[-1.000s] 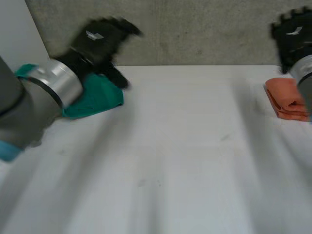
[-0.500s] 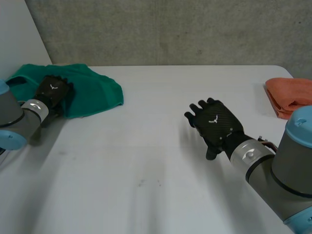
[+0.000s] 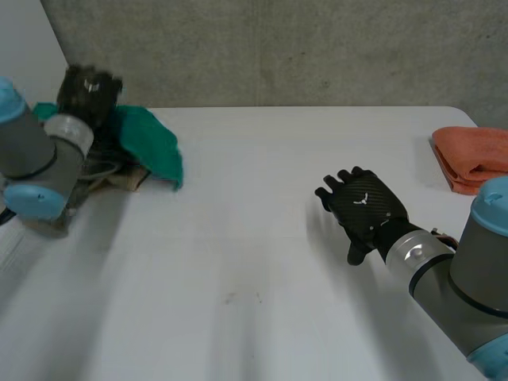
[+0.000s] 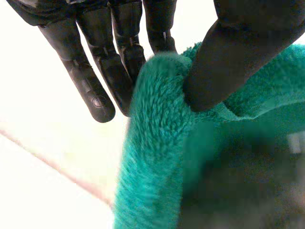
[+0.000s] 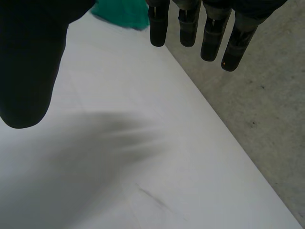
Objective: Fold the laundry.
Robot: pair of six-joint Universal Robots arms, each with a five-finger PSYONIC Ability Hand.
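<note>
A green fleecy cloth (image 3: 148,143) lies bunched at the table's far left, partly lifted. My left hand (image 3: 87,89) is raised over its left part. In the left wrist view the thumb (image 4: 238,52) presses a fold of the green cloth (image 4: 157,148) against the fingers (image 4: 90,76), so the hand is shut on its edge. My right hand (image 3: 365,210) hovers over the right middle of the white table (image 3: 238,278), palm down. Its fingers (image 5: 190,24) are straight and spread and it holds nothing. The green cloth (image 5: 121,12) shows beyond those fingertips.
A folded orange cloth (image 3: 472,159) lies at the table's far right edge. A grey concrete wall (image 3: 278,48) runs behind the table. The table's far edge passes close under my right hand's fingertips in the right wrist view.
My left hand closed on the green cloth and lifted it, pulling the flat cloth into a bunch. My right hand moved left and down and stayed open.
</note>
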